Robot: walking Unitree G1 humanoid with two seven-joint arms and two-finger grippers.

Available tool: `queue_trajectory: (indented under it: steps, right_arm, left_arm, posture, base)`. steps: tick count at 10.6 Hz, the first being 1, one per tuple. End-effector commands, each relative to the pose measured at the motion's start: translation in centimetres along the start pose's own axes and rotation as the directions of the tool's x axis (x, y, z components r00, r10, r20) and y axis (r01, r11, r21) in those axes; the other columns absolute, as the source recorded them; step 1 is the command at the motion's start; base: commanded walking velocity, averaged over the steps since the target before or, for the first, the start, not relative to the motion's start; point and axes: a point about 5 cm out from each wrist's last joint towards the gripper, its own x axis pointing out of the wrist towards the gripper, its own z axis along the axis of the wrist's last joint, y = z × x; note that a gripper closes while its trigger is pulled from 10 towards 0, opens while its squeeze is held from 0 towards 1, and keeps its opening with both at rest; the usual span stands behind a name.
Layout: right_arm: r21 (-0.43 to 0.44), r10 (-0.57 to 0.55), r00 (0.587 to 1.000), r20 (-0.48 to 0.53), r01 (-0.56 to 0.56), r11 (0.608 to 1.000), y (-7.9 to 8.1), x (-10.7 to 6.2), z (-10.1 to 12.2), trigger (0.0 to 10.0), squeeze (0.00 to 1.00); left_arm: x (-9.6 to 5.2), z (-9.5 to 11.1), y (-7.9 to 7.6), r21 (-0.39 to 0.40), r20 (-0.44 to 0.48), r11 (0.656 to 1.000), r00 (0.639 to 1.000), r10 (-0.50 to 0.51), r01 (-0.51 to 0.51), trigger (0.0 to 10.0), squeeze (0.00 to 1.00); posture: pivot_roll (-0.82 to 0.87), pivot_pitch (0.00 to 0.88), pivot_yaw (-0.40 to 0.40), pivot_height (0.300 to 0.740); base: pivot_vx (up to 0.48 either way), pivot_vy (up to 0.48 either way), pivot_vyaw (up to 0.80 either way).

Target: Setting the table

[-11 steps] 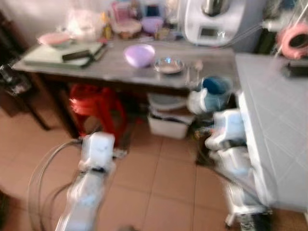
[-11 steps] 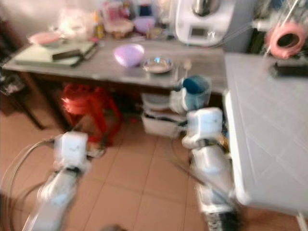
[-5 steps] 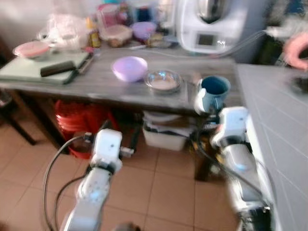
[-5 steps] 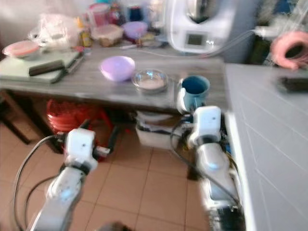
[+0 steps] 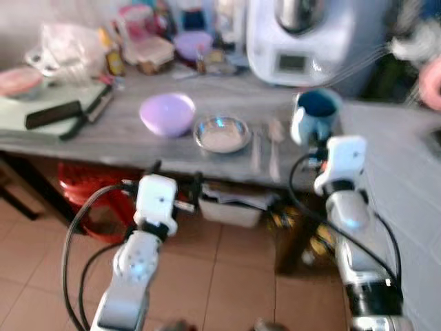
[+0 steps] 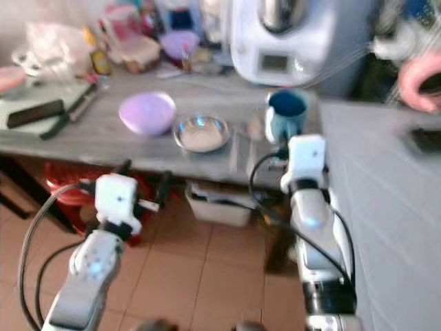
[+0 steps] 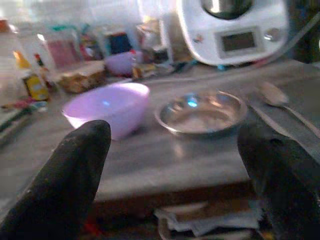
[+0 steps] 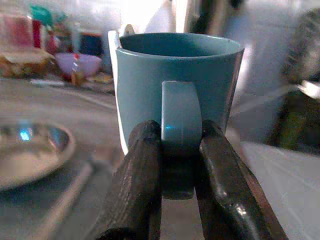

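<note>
A blue mug [image 5: 315, 115] is held upright over the right end of the grey table [image 5: 103, 141], with my right gripper [image 8: 179, 150] shut on its handle. A lilac bowl [image 5: 167, 114] and a small metal dish [image 5: 221, 133] sit mid-table, with a spoon [image 5: 274, 134] lying to the dish's right. My left gripper [image 7: 175, 165] is open, level with the table's front edge, facing the bowl [image 7: 107, 106] and the dish [image 7: 201, 112]. Nothing lies between its fingers [image 7: 75, 165].
A white kitchen appliance [image 5: 300, 38] stands at the back of the table, among jars and containers [image 5: 148, 48]. A green cutting board [image 5: 52, 110] with a dark knife lies at the left. A grey tiled counter [image 5: 413, 179] adjoins on the right. A red stool [image 5: 93, 203] and bins stand beneath.
The camera has come closer to the table. My right gripper has lifted the blue mug a little higher. The left arm has risen toward the table front.
</note>
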Motion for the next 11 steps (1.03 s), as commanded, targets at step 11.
queue_trajectory:
  steps: [11]
  right_arm:
    - [-0.065, 0.086, 0.993, 0.084, -0.081, 0.995, -2.1, 5.2, 3.1, 10.0, 0.00]
  left_arm:
    - [-4.2, -1.2, 3.1, 0.053, -0.115, 0.975, 0.969, 0.220, -0.215, 10.0, 0.00]
  posture:
    - [0.07, 0.153, 0.023, 0.740]
  base:
    - [0.087, 0.000, 0.24]
